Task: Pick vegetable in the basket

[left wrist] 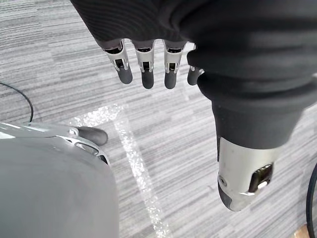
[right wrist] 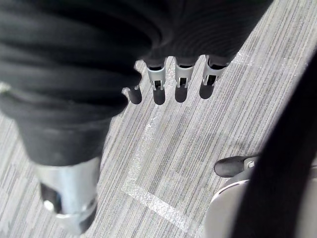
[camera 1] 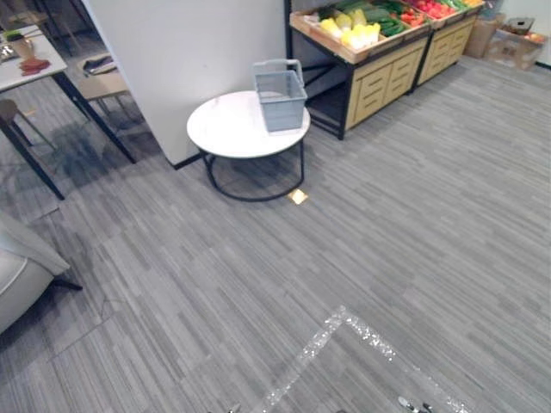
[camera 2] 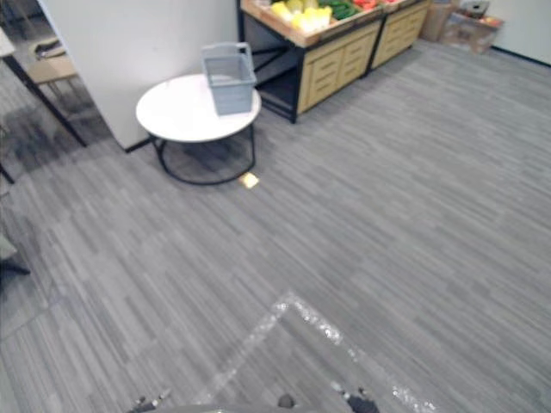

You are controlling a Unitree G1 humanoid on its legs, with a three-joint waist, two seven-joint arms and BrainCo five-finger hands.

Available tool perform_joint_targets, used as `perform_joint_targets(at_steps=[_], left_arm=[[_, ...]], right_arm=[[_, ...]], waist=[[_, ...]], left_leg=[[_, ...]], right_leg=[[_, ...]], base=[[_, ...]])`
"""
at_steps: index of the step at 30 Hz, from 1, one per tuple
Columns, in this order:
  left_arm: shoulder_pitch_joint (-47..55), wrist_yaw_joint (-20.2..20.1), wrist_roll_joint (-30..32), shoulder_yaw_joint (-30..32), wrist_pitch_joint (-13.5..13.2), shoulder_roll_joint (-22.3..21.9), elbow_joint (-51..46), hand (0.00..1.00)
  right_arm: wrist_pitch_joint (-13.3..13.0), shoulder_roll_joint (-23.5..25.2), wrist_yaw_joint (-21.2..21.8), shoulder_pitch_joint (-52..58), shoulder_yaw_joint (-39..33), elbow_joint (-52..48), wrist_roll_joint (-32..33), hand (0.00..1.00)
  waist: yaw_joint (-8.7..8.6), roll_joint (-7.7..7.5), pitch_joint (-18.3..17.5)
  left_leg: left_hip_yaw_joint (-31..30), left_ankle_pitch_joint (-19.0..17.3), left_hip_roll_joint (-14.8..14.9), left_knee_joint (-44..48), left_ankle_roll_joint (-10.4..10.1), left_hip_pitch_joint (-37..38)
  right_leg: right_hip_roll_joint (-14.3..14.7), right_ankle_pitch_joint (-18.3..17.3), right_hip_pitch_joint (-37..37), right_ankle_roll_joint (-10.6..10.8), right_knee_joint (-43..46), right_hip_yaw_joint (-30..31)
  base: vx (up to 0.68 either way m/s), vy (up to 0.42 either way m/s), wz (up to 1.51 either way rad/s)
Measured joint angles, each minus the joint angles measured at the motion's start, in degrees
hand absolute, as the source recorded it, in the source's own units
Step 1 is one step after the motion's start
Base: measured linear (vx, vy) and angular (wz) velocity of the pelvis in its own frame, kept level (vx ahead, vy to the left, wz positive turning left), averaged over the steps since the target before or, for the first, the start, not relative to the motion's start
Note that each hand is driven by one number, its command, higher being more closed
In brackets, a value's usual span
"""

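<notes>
Grey plastic basket (camera 1: 280, 95) stands upright on the round white table (camera 1: 225, 129), at the edge nearest the wooden stand (camera 1: 383, 77). I judge this keeps it close to the produce, so a picked item need travel only a short way. Vegetables (camera 1: 360, 33), yellow, green and red, lie in the stand's tilted top trays, just beyond the basket and apart from it; nothing shows inside the basket. A small yellow scrap (camera 1: 298, 196) lies on the floor (camera 1: 387, 258) by the table's foot. Table and stand are well away across the carpet, so the task looks barely begun, and walking closer seems the step in hand. Left hand (left wrist: 147, 69) hangs over the floor with fingers straight and apart, holding and touching nothing. Right hand (right wrist: 181, 82) hangs likewise, fingers loose and empty, above a pale tape line (right wrist: 148, 198).
</notes>
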Motion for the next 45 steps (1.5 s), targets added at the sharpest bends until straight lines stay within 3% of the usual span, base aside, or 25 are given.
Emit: perform_joint_targets(at_steps=[2, 5, 8, 10, 12, 15, 17, 18, 19, 20, 21, 23, 25, 27, 28, 31, 33, 36, 38, 40, 41, 42, 43, 44, 45], left_arm=[[-0.56, 0.09, -1.64, 0.69, 0.06, 0.11, -0.52, 0.0], [-0.97, -0.08, -3.82, 0.71, 0.19, -0.47, -3.28, 0.0], [-0.77, 0.0, -3.83, 0.91, 0.13, -1.49, -4.55, 0.0], [-0.7, -0.04, -3.83, 0.72, -0.06, -1.61, -4.52, 0.0], [-0.53, -0.05, -3.81, 0.4, -0.07, -1.79, -4.5, 0.0], [0.82, 0.06, -3.71, 1.2, -0.16, -2.87, -4.54, 0.0], [1.59, 0.2, -3.53, 1.37, -0.08, -3.0, -4.23, 0.0], [2.35, 0.11, -3.53, 2.25, 0.0, -2.94, -4.03, 0.0], [2.39, 0.01, -3.5, 2.37, -0.07, -1.73, -3.27, 0.0], [2.32, 0.11, -3.36, 2.27, -0.1, -1.31, -3.08, 0.0], [1.6, 0.08, -3.08, 2.11, -0.16, -0.65, -2.5, 0.0], [1.13, 0.07, -2.62, 2.07, -0.05, -0.45, -2.17, 0.0], [1.24, -0.22, -2.53, 1.1, 0.08, -0.13, -2.38, 0.0], [1.67, -0.88, -2.41, -2.17, 0.23, 0.7, -2.76, 0.0], [1.55, -1.54, -2.4, -3.87, 0.46, 2.14, -2.79, 0.0], [0.57, -1.79, -1.12, -6.08, 0.58, 2.41, -2.84, 0.0], [-0.71, -1.74, -1.09, -6.73, 0.55, 1.83, -3.16, 0.0], [-1.3, -1.7, -0.87, -6.52, 0.55, 1.1, -3.51, 0.0], [-2.13, -1.64, -0.86, -6.13, 0.58, 0.61, -3.51, 0.0], [-3.33, -1.55, -0.65, -5.6, 0.51, -0.61, -4.39, 0.0], [-3.21, -1.52, -0.54, -5.49, 0.44, -0.65, -4.58, 0.0], [-3.35, -1.39, -0.13, -4.87, 0.52, -1.27, -4.45, 0.0], [-3.39, -1.35, 0.48, -3.97, 0.52, -2.84, -4.34, 0.0], [-3.39, -1.26, 1.2, -3.61, 0.46, -3.26, -4.32, 0.0], [-3.32, -1.06, 1.4, -3.08, 0.43, -4.12, -4.21, 0.0]], right_arm=[[-0.06, -0.01, 0.05, -0.32, 1.24, -0.2, -1.28, 0.0], [0.0, -1.01, -0.03, -0.21, 2.7, -0.98, -1.83, 0.0], [0.23, -1.72, -0.78, -0.07, 2.7, -1.01, -1.56, 0.0], [0.22, -2.0, -1.15, -1.44, 2.66, -0.98, -1.5, 0.0], [0.11, -2.03, -1.17, -2.55, 2.86, -1.24, -1.5, 0.0], [-0.02, -2.27, -1.29, -2.86, 3.94, -2.84, -0.1, 0.0], [-0.09, -2.17, -1.15, -3.54, 4.64, -3.35, 0.72, 0.0], [-0.09, -1.55, -1.15, -4.0, 4.85, -3.33, 0.72, 0.0], [-0.08, -0.44, -0.98, -4.22, 4.99, -2.98, 0.68, 0.0], [-0.11, -0.14, -0.72, -4.43, 5.25, -3.01, 0.66, 0.0], [-0.46, 0.28, 0.1, -4.88, 5.44, -3.12, 0.49, 0.0], [-0.53, 0.17, 0.67, -4.74, 5.19, -3.01, 0.03, 0.0], [-0.58, 0.25, 1.16, -4.63, 4.89, -3.02, -1.84, 0.0], [-0.73, 0.05, 1.28, -3.5, 4.89, -3.2, -2.92, 0.0], [-1.16, 0.48, 1.38, -3.03, 4.58, -3.46, -3.8, 0.0], [-1.3, -1.15, 1.28, -2.74, 4.47, -3.71, -4.29, 0.0], [-1.16, -2.07, 1.14, -2.0, 4.29, -3.37, -4.27, 0.0], [-1.18, -2.28, 1.1, -1.76, 4.0, -3.28, -4.25, 0.0], [-1.19, -1.99, 1.07, -1.56, 2.94, -3.28, -4.25, 0.0], [-1.08, -1.44, 0.79, -1.48, 1.9, -3.32, -4.28, 0.0], [-1.09, -1.21, 0.69, -1.45, 1.87, -3.36, -4.28, 0.0], [-1.01, -1.09, 0.62, -1.66, 1.61, -3.39, -4.3, 0.0], [-1.1, -1.27, 0.6, -1.82, 0.9, -3.53, -4.34, 0.0], [-1.17, -1.45, 0.59, -2.03, 0.19, -3.53, -4.34, 0.0], [-1.1, -1.89, 0.57, -2.28, -0.36, -3.37, -4.4, 0.0]], waist=[[0.03, -0.67, 1.31], [0.65, 0.62, 4.15], [1.44, 1.4, 5.22], [1.85, 1.36, 5.29], [2.54, 1.61, 5.41], [3.2, 2.99, 5.47], [3.67, 3.69, 5.28], [4.22, 2.78, 4.74], [5.01, 0.26, 3.86], [4.93, -0.6, 3.42], [4.63, -1.53, 2.6], [4.54, -1.66, 2.5], [4.42, -1.6, 2.48], [3.34, -1.0, 2.46], [2.39, -1.78, 2.74], [1.06, -1.1, 3.26], [0.72, -0.03, 3.55], [-0.5, 1.15, 4.06], [-0.52, 1.44, 4.35], [-0.9, 1.05, 4.93], [-1.09, 0.53, 5.04], [-1.47, 0.3, 5.65], [-1.71, 1.8, 5.85], [-1.72, 2.48, 6.03], [-1.5, 3.64, 5.74]], left_leg=[[-0.06, -1.89, 0.91, 9.09, -0.6, -3.74], [-1.21, -2.54, 5.27, 31.66, 1.37, -13.29], [-6.42, -3.34, 3.86, 40.9, 1.37, -19.33], [-6.87, -4.9, 1.19, 36.19, 1.63, -22.72], [-5.45, -3.37, 0.67, 26.37, 2.72, -24.34], [-3.97, 5.02, 1.8, 5.44, 1.62, -24.51], [-5.78, 6.88, 2.83, 2.31, 2.18, -25.12], [-6.33, 12.54, 1.84, 4.09, 3.39, -25.0], [-4.94, 11.42, -0.53, 6.22, 5.29, -24.94], [-4.05, 10.16, -1.17, 6.67, 5.39, -25.24], [-2.79, 8.8, -2.72, 8.38, 7.46, -25.22], [-1.23, 6.87, -3.83, 8.95, 9.99, -22.61], [-0.59, 5.74, -4.49, 7.63, 11.02, -18.06], [-1.31, 0.87, -4.63, 4.73, 10.18, -10.98], [-1.78, -0.89, -5.84, 4.06, 10.66, -7.24], [-3.3, -3.15, -6.2, 2.21, 10.9, -0.37], [-4.53, -5.55, -5.19, 1.39, 10.46, 3.57], [-5.92, -8.63, -2.75, 1.4, 8.68, 7.2], [-6.36, -9.9, -1.25, 0.83, 7.15, 9.1], [-8.41, -10.74, 0.36, -0.56, 5.94, 11.82], [-8.95, -10.85, 0.39, -0.66, 5.77, 12.64], [-10.06, -10.89, 1.55, -0.27, 5.68, 14.39], [-10.74, -10.02, 3.5, 1.94, 4.45, 14.65], [-11.13, -9.29, 4.65, 3.59, 3.56, 14.64], [-12.2, -7.1, 6.66, 7.67, 1.67, 13.86]], right_leg=[[-0.43, -1.37, -0.19, -1.96, 1.58, -0.03], [0.5, -4.94, 0.14, -4.2, 4.75, -0.69], [-0.01, -7.22, 1.32, -4.52, 7.15, -1.27], [-1.92, -8.1, 1.49, -3.9, 7.42, -1.39], [-2.99, -8.91, 2.08, -3.08, 7.02, -1.07], [-2.57, -10.84, 4.87, -0.78, 4.87, -0.71], [-2.35, -13.03, 6.41, 1.04, 5.13, 1.17], [-4.24, -14.98, 6.88, 1.52, 6.18, 2.71], [-7.25, -15.71, 6.73, 1.92, 7.73, 4.51], [-8.18, -15.59, 5.77, 2.04, 8.77, 5.44], [-10.19, -13.72, 2.92, 2.9, 13.48, 8.08], [-10.83, -10.53, 0.72, 2.84, 21.65, 11.09], [-10.67, -3.72, -2.73, 3.39, 32.16, 12.7], [-10.78, 7.91, -6.96, 7.03, 46.35, 10.9], [-12.56, 7.02, -11.86, 6.14, 58.45, 9.01], [-13.51, -0.94, -17.2, 3.44, 65.97, 1.52], [-13.33, -6.61, -20.78, 0.81, 61.4, -5.4], [-11.32, -6.99, -25.15, 0.38, 42.94, -11.15], [-9.64, -4.39, -26.25, 1.4, 27.12, -11.33], [-9.03, 2.82, -26.0, 2.89, 9.81, -8.63], [-9.12, 3.02, -25.88, 3.31, 8.07, -7.36], [-8.77, 8.62, -25.85, 2.83, 10.89, -6.43], [-7.5, 9.29, -26.3, 1.94, 15.11, -6.99], [-6.72, 8.34, -26.28, 0.52, 17.05, -7.35], [-4.71, 5.48, -25.96, -3.12, 19.67, -7.71]], base=[[-0.03, -0.087, -0.01], [-0.06, -0.104, 0.11], [0.07, 0.002, 0.19], [0.1, 0.06, 0.11], [0.23, 0.106, -0.07], [0.3, 0.148, -0.12], [0.48, 0.279, -0.47], [0.53, 0.291, -0.68], [0.55, 0.258, -0.6], [0.55, 0.231, -0.43], [0.55, 0.231, -0.19], [0.57, 0.259, -0.2], [0.51, 0.237, -0.27], [0.42, 0.184, -0.11], [0.41, 0.126, 0.03], [0.38, 0.061, 0.2], [0.35, -0.021, 0.34], [0.42, -0.1, 0.26], [0.52, -0.182, 0.26], [0.59, -0.26, 0.54], [0.61, -0.294, 0.47], [0.62, -0.321, 0.35], [0.63, -0.341, 0.25], [0.73, -0.437, -0.01], [0.72, -0.428, -0.27]])
